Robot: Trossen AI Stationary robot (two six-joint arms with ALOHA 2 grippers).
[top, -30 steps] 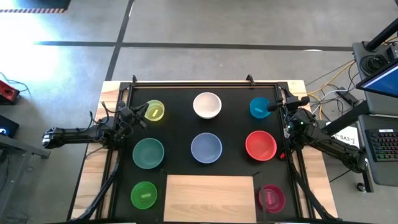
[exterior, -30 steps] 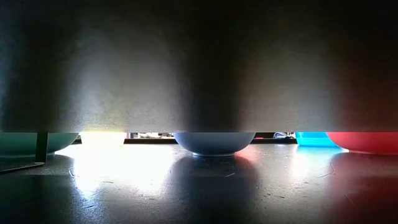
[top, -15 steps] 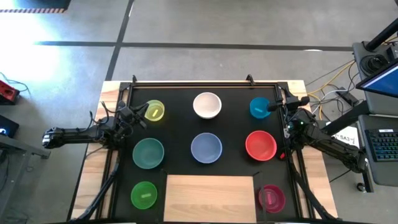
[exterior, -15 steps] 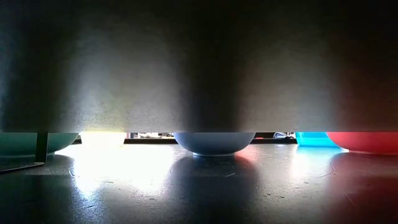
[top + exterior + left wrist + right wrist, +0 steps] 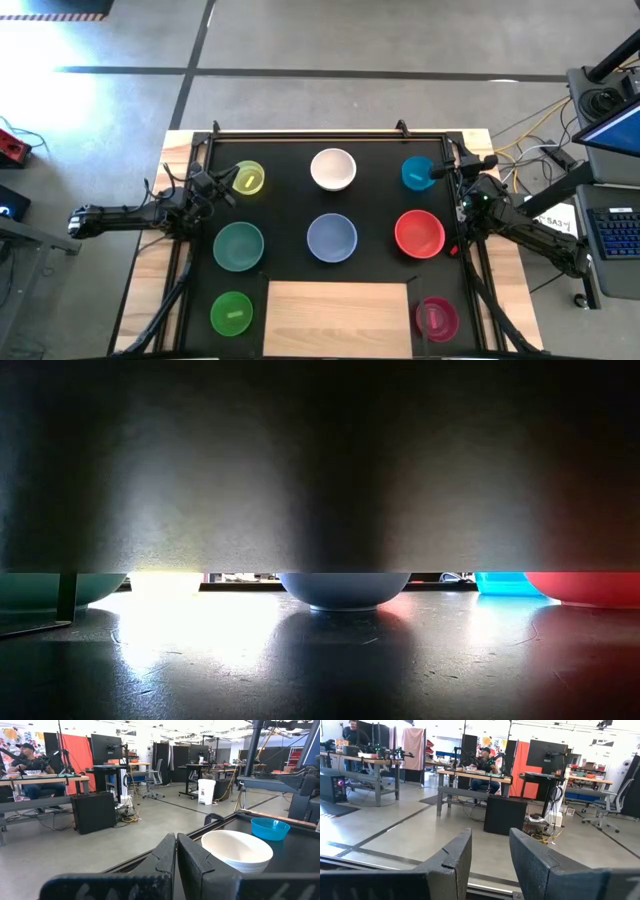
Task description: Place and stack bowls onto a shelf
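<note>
Eight bowls stand upright on their bases on the black mat (image 5: pixel 375 205): yellow (image 5: pixel 248 178), white (image 5: pixel 333 169), cyan (image 5: pixel 415 173), teal (image 5: pixel 238 246), pale blue (image 5: pixel 332 238), red (image 5: pixel 419 234), green (image 5: pixel 231 313) and magenta (image 5: pixel 436 318). The pale wooden shelf (image 5: pixel 338 318) lies flat at the mat's near edge. At the mat's left side, beside the yellow bowl, my left gripper (image 5: pixel 224 183) is shut and holds nothing; its wrist view shows the shut fingers (image 5: pixel 176 852) and the white bowl (image 5: pixel 240 850). My right gripper (image 5: pixel 490 855) hovers open and empty next to the cyan bowl.
A black frame (image 5: pixel 330 135) runs around the mat, with wooden table strips (image 5: pixel 150 290) outside it. In the low view a dark panel (image 5: pixel 320 460) blocks the upper part; below it the pale blue bowl (image 5: pixel 335 588) shows. People sit at desks (image 5: pixel 485 757) in the room beyond.
</note>
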